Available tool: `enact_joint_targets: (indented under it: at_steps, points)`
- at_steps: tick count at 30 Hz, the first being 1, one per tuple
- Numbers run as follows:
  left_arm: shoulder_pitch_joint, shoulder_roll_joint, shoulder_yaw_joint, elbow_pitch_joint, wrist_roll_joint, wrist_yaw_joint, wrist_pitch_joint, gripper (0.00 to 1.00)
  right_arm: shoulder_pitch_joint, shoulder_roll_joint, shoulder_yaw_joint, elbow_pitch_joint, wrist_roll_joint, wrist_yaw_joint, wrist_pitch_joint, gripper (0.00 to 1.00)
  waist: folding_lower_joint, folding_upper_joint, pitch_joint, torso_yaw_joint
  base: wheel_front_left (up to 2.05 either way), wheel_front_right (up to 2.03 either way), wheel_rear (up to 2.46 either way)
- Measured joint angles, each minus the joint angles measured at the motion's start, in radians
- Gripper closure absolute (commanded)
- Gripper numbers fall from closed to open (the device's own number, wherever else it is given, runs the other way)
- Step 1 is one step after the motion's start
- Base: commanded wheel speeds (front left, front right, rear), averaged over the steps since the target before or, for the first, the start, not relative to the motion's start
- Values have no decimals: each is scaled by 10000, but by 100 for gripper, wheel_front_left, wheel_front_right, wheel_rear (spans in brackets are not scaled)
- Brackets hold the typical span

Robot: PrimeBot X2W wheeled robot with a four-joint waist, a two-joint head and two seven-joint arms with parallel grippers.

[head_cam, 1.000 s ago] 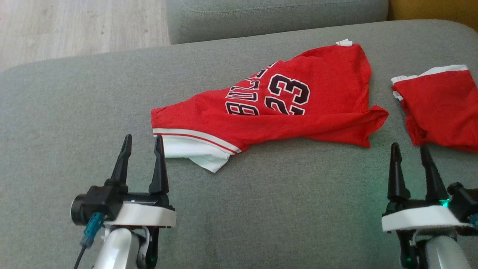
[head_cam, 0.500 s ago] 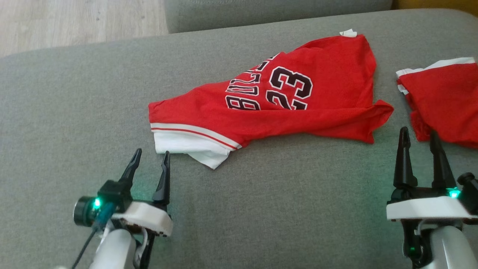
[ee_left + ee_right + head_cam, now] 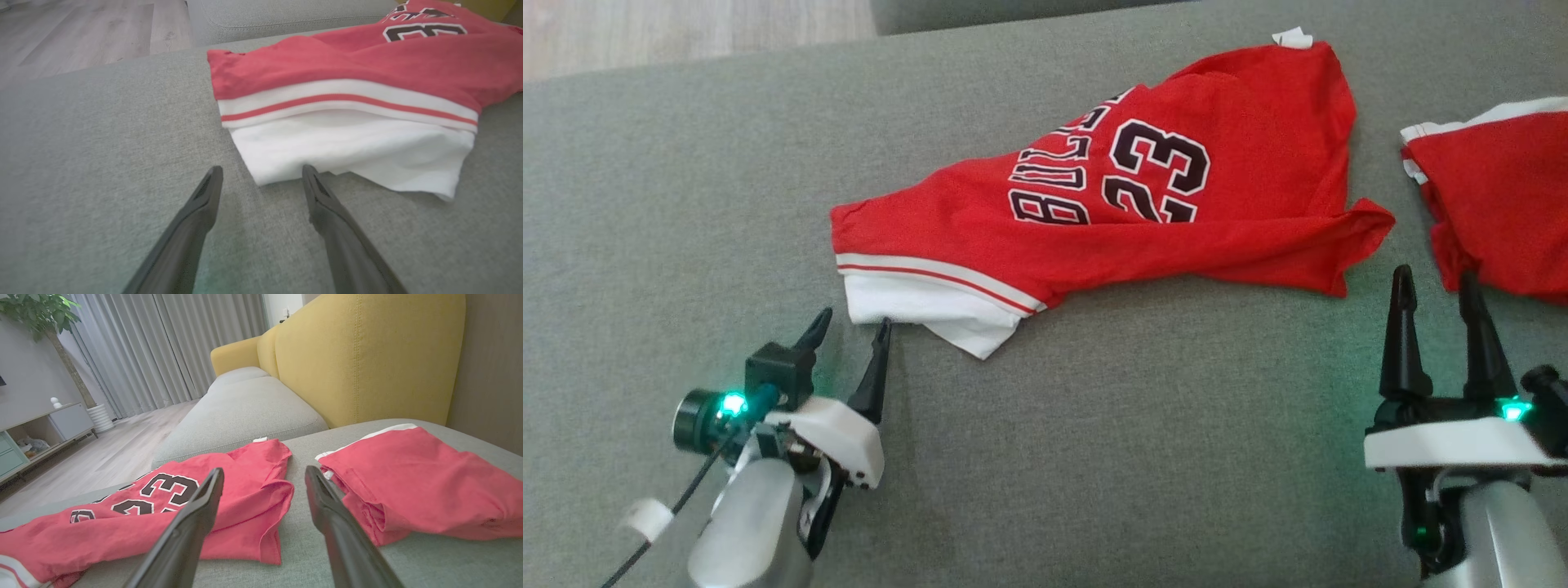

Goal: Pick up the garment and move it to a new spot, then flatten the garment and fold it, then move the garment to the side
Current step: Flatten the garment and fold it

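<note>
Both released, empty: left claw at garment white hem; right claw nearby.

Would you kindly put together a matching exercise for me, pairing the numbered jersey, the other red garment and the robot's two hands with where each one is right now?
Things:
1. numbered jersey
2. other red garment
3. left hand
4. right hand

Places and states:
A. open, aimed at the gap between the two red pieces
B. crumpled in the middle of the cushion, 23 showing
C. open, fingertips at the jersey's white edge
D. at the cushion's right end, white trim on its far side

Pairs: 1-B, 2-D, 3-C, 4-A.
</note>
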Motion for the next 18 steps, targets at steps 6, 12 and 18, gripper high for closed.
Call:
enact_joint_targets:
  at_steps: [6,12,18]
  points:
    - [-496,-29,-90,428,-527,-98,13,0,-207,0,-10,-15,0,0,0,0,0,0,246,-152,0,0,0]
    - [-742,-29,-291,765,-840,-174,-75,0,-211,0,2,-15,0,0,0,0,0,0,328,-268,0,0,0]
    - [-966,-27,-627,913,-1041,-184,-247,100,-263,0,-4,13,-19,0,0,0,0,0,281,-289,0,0,0]
